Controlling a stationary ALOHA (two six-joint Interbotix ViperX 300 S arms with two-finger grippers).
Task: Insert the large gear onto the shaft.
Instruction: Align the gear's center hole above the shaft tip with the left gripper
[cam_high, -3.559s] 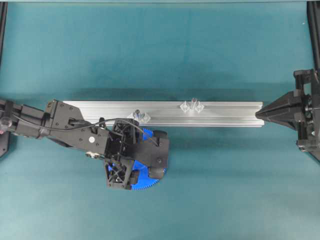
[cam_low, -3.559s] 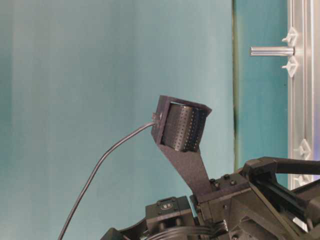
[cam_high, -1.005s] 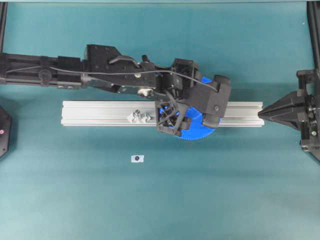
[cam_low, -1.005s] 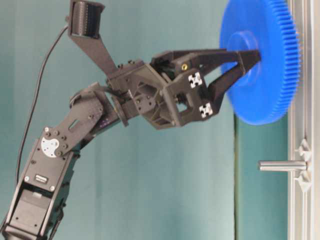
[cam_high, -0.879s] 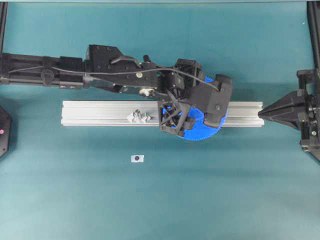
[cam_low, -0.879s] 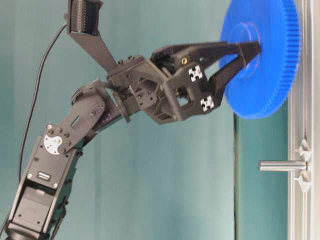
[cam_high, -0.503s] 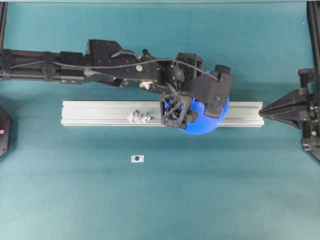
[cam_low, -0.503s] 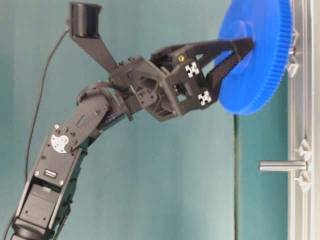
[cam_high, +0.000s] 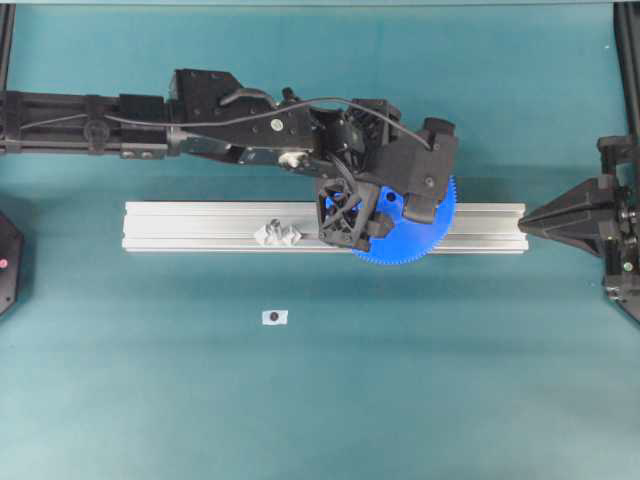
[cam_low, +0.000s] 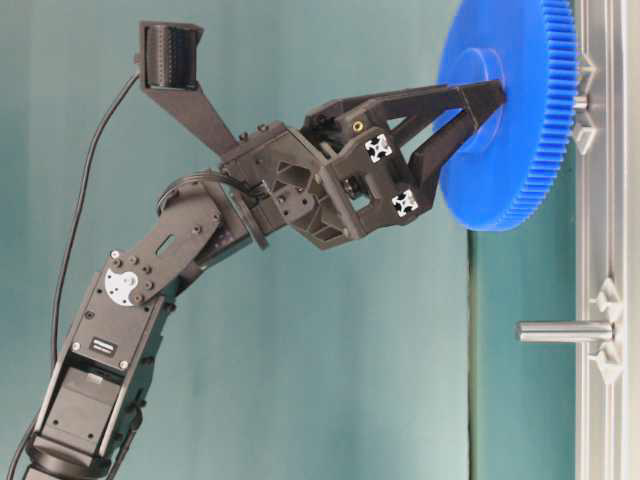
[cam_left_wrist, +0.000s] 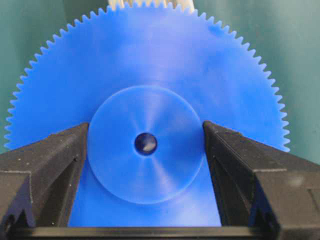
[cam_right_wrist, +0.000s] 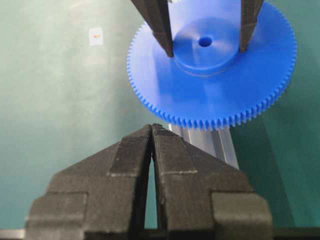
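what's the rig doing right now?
The left gripper holds the large gear by its raised hub, one finger on each side, above the aluminium rail. In the table-level view the gear hangs over the far shaft, whose base shows past its rim, but it doesn't look seated yet. The second pin stands bare. The right gripper is shut and empty at the rail's end.

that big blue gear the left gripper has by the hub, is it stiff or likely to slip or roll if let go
Probably stiff: the gear keeps flat while the left gripper pinches only its raised hub. The hub looks smooth and round, so it might twist or slip between the fingers. Dropped on edge it could roll; flat, it should lie still.
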